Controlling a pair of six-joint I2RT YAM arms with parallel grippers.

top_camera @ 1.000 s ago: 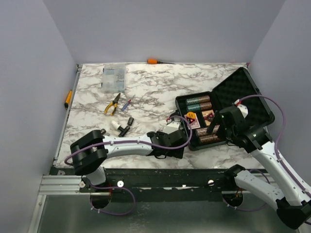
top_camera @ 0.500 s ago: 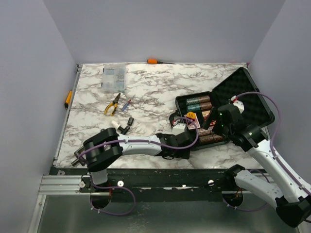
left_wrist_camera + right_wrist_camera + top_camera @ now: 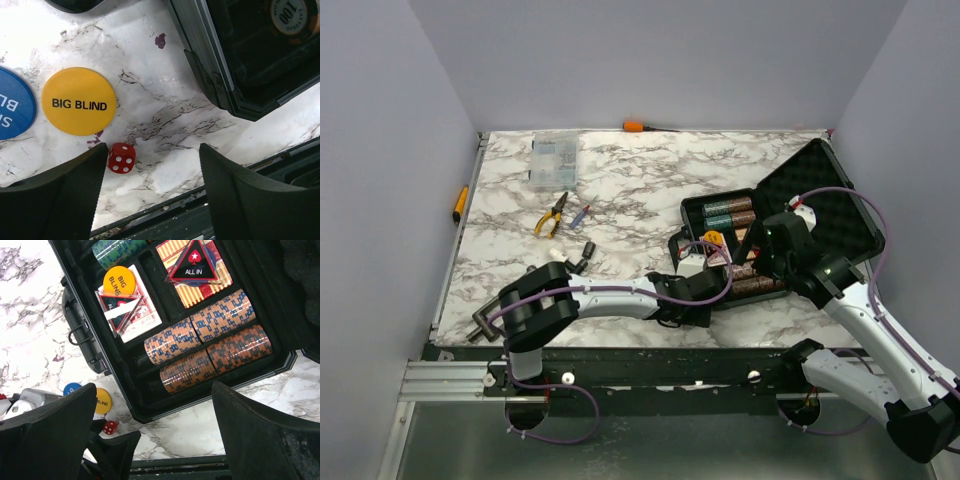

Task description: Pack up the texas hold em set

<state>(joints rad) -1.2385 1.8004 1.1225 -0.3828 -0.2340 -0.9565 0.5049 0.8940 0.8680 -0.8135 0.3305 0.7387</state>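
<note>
The black case lies open at the right, its tray holding brown chip stacks, teal chips, two card decks and an "ALL IN" triangle. On the marble left of the case lie a yellow "BIG BLIND" disc, a blue disc and a red die. My left gripper is open low over the table, the die just inside its left finger. My right gripper is open and empty above the case's tray.
A clear plastic parts box, yellow-handled pliers and small black parts lie at the left. An orange-handled tool lies at the back edge. The table's front edge is right under my left gripper.
My left arm has reached further right, toward the case's near left corner. My right gripper has shifted left and forward over the case tray.
</note>
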